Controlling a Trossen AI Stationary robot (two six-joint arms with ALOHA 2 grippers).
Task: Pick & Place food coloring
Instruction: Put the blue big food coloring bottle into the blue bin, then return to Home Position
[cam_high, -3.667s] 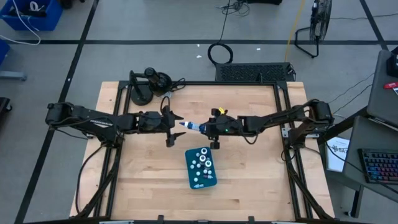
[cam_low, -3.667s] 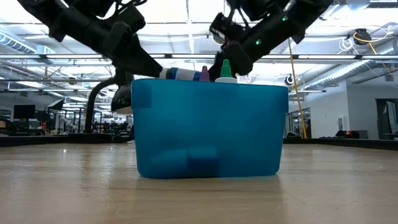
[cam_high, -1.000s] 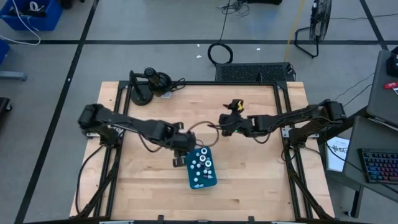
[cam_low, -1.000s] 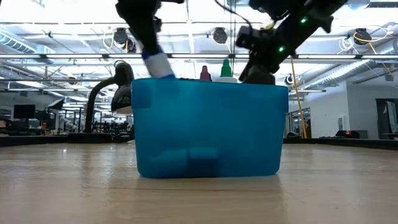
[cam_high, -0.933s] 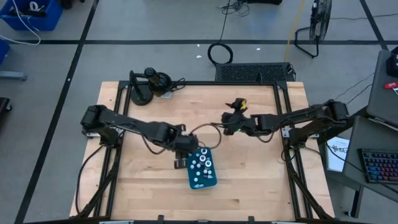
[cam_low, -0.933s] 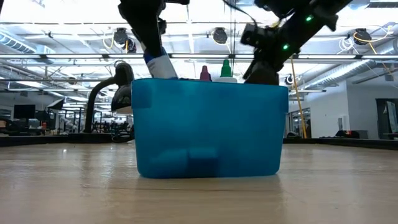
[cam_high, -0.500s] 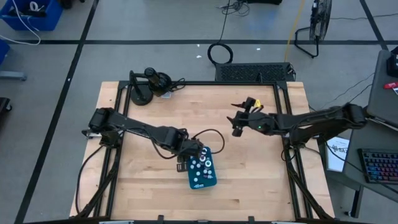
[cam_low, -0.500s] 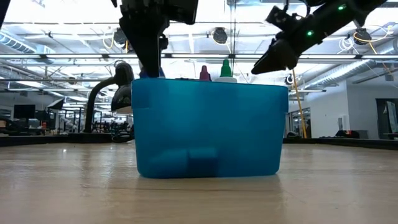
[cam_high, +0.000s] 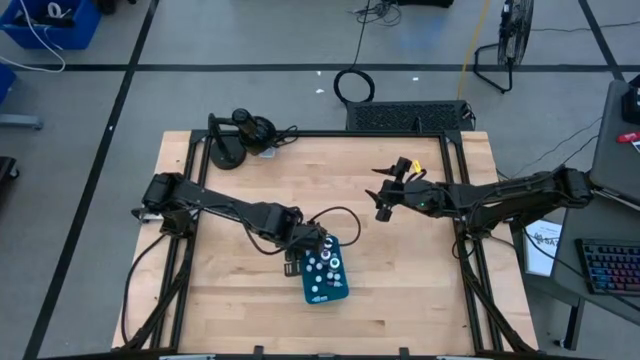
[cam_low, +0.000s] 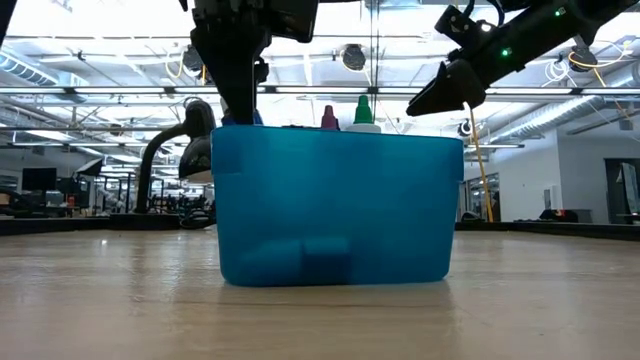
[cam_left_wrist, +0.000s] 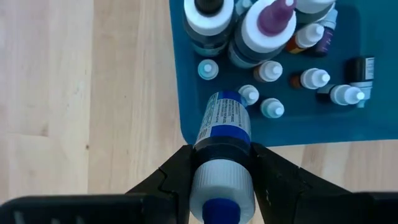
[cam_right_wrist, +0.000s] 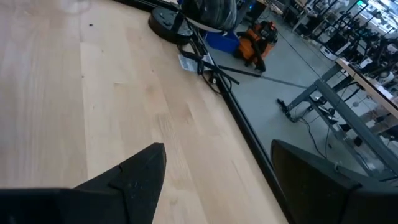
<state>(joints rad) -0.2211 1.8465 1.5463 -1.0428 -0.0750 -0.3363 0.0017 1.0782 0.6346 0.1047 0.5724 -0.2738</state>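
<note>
The teal tray (cam_high: 337, 290) stands near the table's middle, toward the near edge, and holds several small white-capped food coloring bottles (cam_left_wrist: 311, 78) standing upright, along with bigger ones (cam_left_wrist: 264, 31). My left gripper (cam_left_wrist: 221, 152) points down over the tray's far left corner, shut on a blue-labelled bottle (cam_left_wrist: 222, 121). In the low view it (cam_low: 240, 105) reaches the tray's rim (cam_low: 335, 135). My right gripper (cam_high: 380, 205) hangs open above the table, right of the middle, with nothing between its fingers (cam_right_wrist: 140, 174). My left gripper pinches the blue-labelled bottle between its two fingers at the dark band just under the white cap (cam_left_wrist: 221, 158). The fingers come from above, pointing down. The bottle stands nearly upright, cap up, its base down inside the tray's corner; whether the base touches the floor I cannot tell.
A black stand (cam_high: 235, 135) sits at the table's far left corner. Bare wood lies to the left, right and near side of the tray. The table's black frame (cam_high: 455, 200) runs along its edges.
My left gripper has gone down toward the tray with the bottle, which has sunk behind the tray's wall in the low view. My right gripper has drawn back toward the table's right edge, risen a little and turned, and has opened.
</note>
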